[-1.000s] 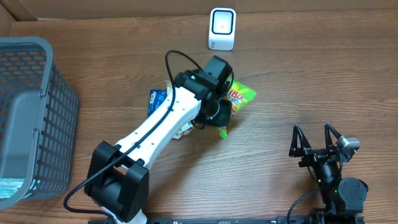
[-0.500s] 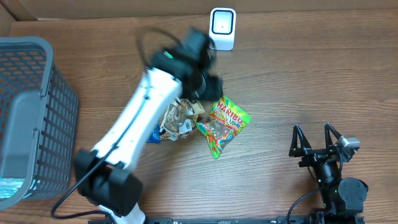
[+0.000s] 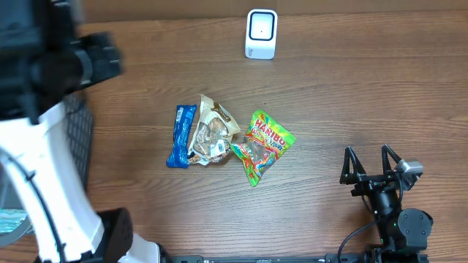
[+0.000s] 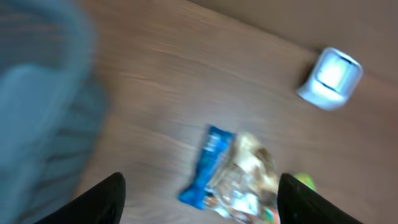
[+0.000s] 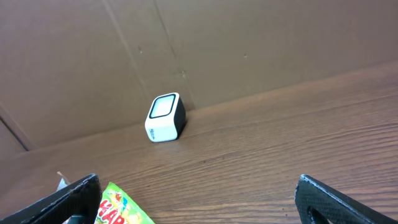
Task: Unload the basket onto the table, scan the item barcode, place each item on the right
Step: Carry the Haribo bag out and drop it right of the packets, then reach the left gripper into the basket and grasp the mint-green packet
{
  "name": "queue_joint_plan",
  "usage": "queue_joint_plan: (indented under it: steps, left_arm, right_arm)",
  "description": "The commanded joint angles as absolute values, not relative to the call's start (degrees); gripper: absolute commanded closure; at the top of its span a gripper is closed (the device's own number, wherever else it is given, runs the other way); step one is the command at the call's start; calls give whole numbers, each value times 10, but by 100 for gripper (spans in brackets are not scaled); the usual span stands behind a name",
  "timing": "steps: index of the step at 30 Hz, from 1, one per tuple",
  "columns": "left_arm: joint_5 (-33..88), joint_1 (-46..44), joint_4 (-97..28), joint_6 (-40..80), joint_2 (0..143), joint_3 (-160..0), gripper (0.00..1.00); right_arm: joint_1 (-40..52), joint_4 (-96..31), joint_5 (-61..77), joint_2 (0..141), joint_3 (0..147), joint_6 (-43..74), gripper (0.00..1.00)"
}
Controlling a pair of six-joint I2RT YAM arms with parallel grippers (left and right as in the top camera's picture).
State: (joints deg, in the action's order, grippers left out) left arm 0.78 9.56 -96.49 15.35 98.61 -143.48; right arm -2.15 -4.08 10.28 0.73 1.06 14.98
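The left gripper (image 4: 200, 186) hung high over the left side of the brown wooden table (image 3: 351, 88), its fingers spread with nothing between them; the view from its wrist was blurred. The right gripper (image 5: 199, 202) sat low at the near right of the table, jaws wide and empty. The goods to scan lay together mid-table, well apart from the small white box-shaped barcode scanner (image 3: 261, 33) at the far edge. They were a blue foil-wrapped bar (image 3: 180, 136), touching a clear crinkled snack bag (image 3: 210, 134), whose corner met a green Haribo gummy bag (image 3: 265, 144). Which one was due for scanning could not be told. To do the step well, the arm would probably need to come down on one packet alone, pinch a free edge away from its neighbours, then turn the barcode side squarely to the scanner's window. No barcode was legible from above. Counted: three packets, one scanner, one grey mesh plastic basket (image 4: 37, 93), two grippers
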Motion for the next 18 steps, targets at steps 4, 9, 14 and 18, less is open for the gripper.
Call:
queue_joint_plan:
  steps: [4, 9, 14, 18]
  left_arm:
    - [-62, 274, -968, 227, 907, -1317, 30]
    - [-102, 411, -928, 313, 884, -1195, 26]
    - [-100, 465, -818, 316, 884, -1069, 27]
    - [-108, 483, -728, 320, 884, -962, 27]
  right_arm:
    - [-18, -38, 106, 2, 5, 150, 0]
    - [-18, -38, 112, 2, 5, 150, 0]
    - [-18, -37, 113, 2, 5, 150, 0]
    - [-18, -37, 118, 2, 5, 150, 0]
